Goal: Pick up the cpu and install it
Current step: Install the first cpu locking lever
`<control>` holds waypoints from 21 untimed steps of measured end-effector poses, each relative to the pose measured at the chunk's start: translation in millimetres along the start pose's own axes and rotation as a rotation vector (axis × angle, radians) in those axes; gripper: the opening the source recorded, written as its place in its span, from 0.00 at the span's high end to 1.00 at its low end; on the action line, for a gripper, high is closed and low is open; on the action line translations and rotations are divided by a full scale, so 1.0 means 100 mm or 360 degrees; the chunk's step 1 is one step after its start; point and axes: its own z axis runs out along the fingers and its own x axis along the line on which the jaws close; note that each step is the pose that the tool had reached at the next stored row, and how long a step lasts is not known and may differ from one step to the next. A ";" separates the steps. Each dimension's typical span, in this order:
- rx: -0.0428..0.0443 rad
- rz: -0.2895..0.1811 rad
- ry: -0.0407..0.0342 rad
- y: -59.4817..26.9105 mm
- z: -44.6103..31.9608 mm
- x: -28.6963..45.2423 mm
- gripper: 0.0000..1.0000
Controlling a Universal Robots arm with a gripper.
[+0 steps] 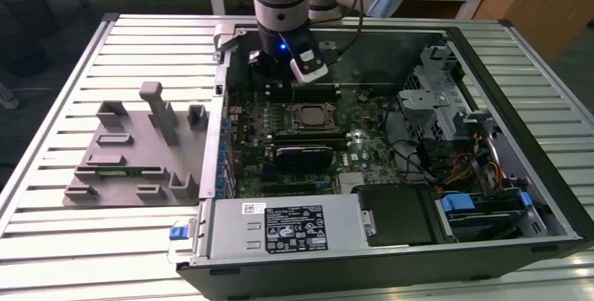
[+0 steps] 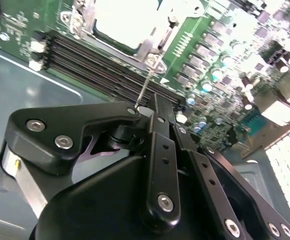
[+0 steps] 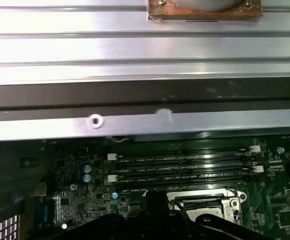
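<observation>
The cpu (image 1: 309,115), a square chip with a silvery top, lies in its socket in the middle of the green motherboard (image 1: 357,151) inside the open computer case. It is also in both wrist views (image 2: 127,20) (image 3: 205,207), framed by the metal socket bracket. My gripper (image 1: 275,77) hangs just behind the socket, over the memory slots (image 2: 99,65), with nothing of the cpu in it. Its black fingers (image 2: 155,125) are shut, and the end of a thin metal socket lever (image 2: 145,87) meets their tips. The gripper (image 3: 155,202) sits beside the socket's corner.
A grey plastic holder tray (image 1: 130,151) lies on the slatted table at the exterior view's left. A black block (image 1: 302,155) sits on the board in front of the socket. The power supply (image 1: 283,228), drive cage (image 1: 436,106) and cables (image 1: 464,169) crowd the case.
</observation>
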 end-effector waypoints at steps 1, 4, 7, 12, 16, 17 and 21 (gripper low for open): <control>0.0000 0.0000 0.0000 0.001 0.001 -0.022 0.89; 0.0000 0.0000 0.0000 0.005 0.007 -0.089 0.89; 0.0000 0.0001 0.0000 0.010 0.012 -0.164 0.89; 0.0000 0.0003 -0.0001 0.017 0.021 -0.291 0.89; 0.0000 0.0005 -0.0001 0.022 0.028 -0.384 0.89; 0.0000 0.0006 -0.0001 0.023 0.030 -0.406 0.89; 0.0000 0.0007 -0.0002 0.029 0.036 -0.498 0.89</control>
